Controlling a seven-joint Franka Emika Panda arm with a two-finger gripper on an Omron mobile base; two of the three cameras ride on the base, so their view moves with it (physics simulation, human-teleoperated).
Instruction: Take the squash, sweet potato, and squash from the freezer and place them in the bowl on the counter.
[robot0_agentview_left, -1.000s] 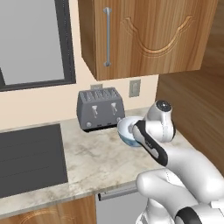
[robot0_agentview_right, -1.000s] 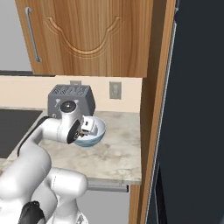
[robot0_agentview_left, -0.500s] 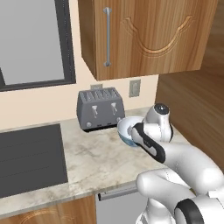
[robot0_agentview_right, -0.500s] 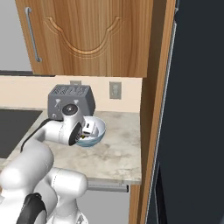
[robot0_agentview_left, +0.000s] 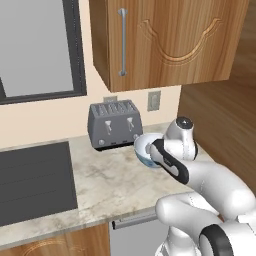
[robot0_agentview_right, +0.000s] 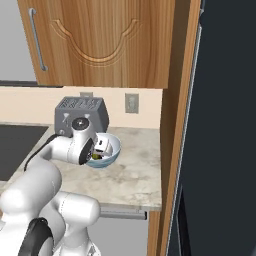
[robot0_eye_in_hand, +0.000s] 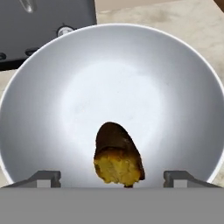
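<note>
The pale blue-and-white bowl (robot0_eye_in_hand: 131, 65) stands on the marbled counter (robot0_agentview_left: 110, 185) in front of the toaster. A brown-skinned, orange-fleshed sweet potato (robot0_eye_in_hand: 117, 155) lies on the bowl's white inside near the rim closest to the hand. My gripper (robot0_eye_in_hand: 113, 176) hovers just over it, open, with its fingertips (robot0_eye_in_hand: 43, 177) set wide on either side and a gap between each and the potato. From the right base view the gripper (robot0_agentview_right: 101, 148) dips into the bowl (robot0_agentview_right: 116, 147). The dark freezer (robot0_agentview_right: 225, 125) stands at the far right.
A grey toaster (robot0_agentview_left: 114, 124) stands against the wall just behind the bowl (robot0_agentview_left: 144, 148). A black cooktop (robot0_agentview_left: 30, 180) takes up the counter's left. A wooden wall cupboard (robot0_agentview_left: 165, 40) hangs overhead, and a tall wooden panel (robot0_agentview_right: 172, 150) separates counter and freezer.
The hand has shifted only slightly over the bowl. The bowl and toaster have not moved.
</note>
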